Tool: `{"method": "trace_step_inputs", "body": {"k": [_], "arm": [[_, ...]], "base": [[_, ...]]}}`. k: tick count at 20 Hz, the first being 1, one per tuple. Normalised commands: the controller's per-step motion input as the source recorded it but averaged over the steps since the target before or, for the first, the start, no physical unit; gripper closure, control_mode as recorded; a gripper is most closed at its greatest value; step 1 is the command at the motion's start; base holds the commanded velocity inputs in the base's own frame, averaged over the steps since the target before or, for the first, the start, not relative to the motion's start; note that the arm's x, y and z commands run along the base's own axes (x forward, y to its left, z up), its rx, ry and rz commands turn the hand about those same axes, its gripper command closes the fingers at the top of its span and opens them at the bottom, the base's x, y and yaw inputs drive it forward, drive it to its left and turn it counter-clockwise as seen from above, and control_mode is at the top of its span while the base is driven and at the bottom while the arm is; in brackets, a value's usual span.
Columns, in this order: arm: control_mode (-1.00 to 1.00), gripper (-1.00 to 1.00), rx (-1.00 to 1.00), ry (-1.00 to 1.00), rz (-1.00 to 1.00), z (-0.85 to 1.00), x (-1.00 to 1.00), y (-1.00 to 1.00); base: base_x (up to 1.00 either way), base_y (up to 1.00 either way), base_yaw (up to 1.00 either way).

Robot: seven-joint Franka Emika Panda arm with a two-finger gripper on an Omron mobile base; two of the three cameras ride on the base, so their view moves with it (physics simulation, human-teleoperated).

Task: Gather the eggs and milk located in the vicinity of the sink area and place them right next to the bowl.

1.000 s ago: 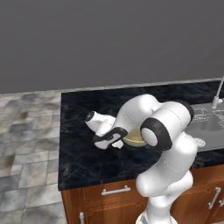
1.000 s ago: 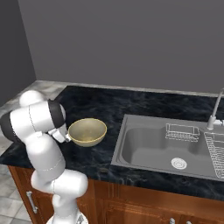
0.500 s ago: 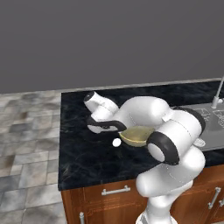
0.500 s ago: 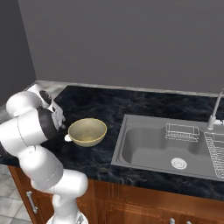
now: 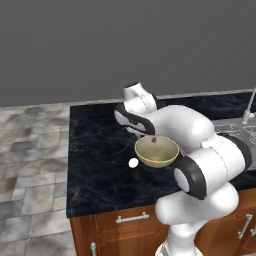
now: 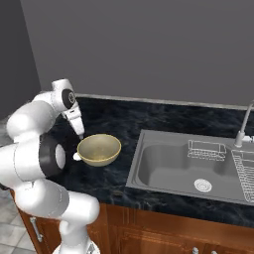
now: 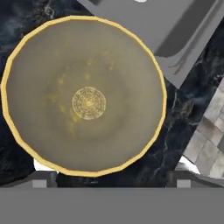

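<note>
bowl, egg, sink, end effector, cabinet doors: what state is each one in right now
bowl: upright on the counter, nothing inside.
white egg: resting on the counter beside the bowl, not held.
sink: basin dry, no items in it; wire rack sits at its back, nothing on it.
faucet: no water running.
end effector: open, holding nothing, above the bowl.
cabinet doors: closed.

Egg is in plain view beside the bowl.
</note>
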Motion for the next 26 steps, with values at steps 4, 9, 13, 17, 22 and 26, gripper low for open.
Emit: {"method": "trace_step_inputs", "body": {"k": [4, 9, 13, 17, 22, 26], "arm": [[-1.0, -1.0, 0.16, 0.13, 0.56, 0.0, -0.76, -0.72], [-1.0, -1.0, 0.06, 0.05, 0.71, 0.07, -0.98, -0.2], [-1.0, -1.0, 0.27, -0.07, 0.46, 0.28, -0.95, -0.01], [-1.0, -1.0, 0.59, -0.06, 0.31, 0.23, -0.61, 0.0], [-1.0, -1.0, 0.2, -0.12, 0.13, 0.31, -0.54, -0.02], [-1.0, -1.0, 0.0, -0.15, 0.05, 0.41, -0.51, 0.0]], "base": [[0.0, 0.0, 0.0], [0.0, 0.0, 0.0], [0.0, 0.0, 0.0], [0.0, 0.0, 0.0], [0.0, 0.0, 0.0], [0.0, 0.0, 0.0]]}}
